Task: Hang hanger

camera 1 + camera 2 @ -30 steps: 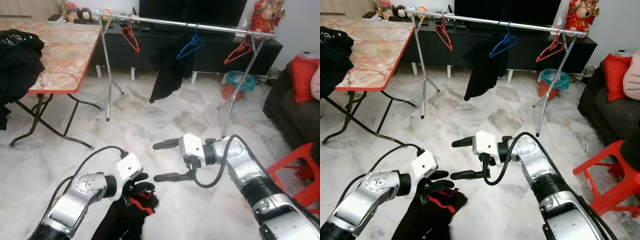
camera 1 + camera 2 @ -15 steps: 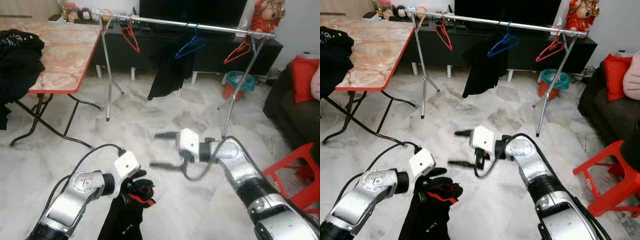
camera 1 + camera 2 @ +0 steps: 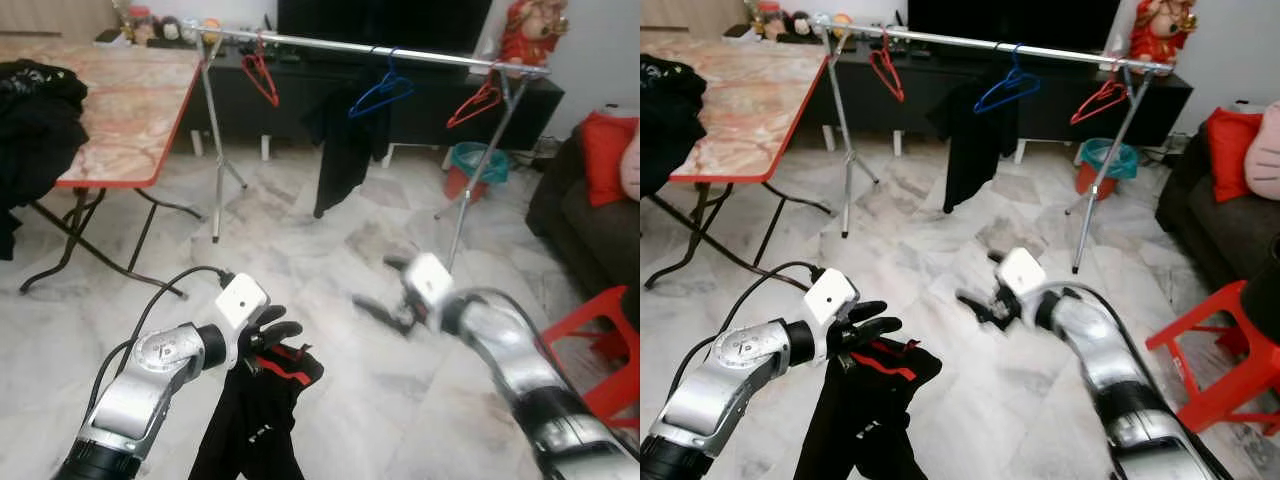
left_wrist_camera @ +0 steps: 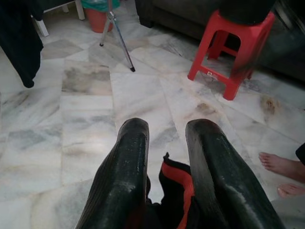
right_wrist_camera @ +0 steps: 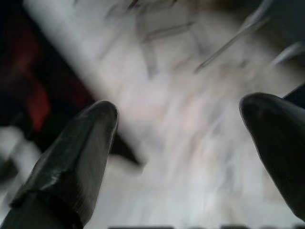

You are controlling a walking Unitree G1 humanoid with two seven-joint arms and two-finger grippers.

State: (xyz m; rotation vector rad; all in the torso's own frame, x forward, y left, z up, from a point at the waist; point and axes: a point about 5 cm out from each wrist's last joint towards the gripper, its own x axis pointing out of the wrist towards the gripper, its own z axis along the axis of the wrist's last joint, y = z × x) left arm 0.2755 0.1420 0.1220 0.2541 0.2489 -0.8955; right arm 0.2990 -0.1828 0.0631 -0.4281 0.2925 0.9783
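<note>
I see a black garment (image 3: 252, 425) with red trim pinched by my left pincer (image 3: 274, 335) low above the marble floor (image 3: 330, 250), well short of the clothes rail (image 3: 400, 53). My right pincer (image 3: 985, 290), blurred, is spread wide beside it.

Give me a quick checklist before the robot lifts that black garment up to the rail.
1. Left end effector gripping the black garment at its red trim: ok.
2. Garment hanging free below the grip: ok.
3. Right end effector open and empty: ok.
4. Right arm steady: not ok, blurred.
5. Free space on the rail between the red hanger and the blue hanger: ok.
</note>
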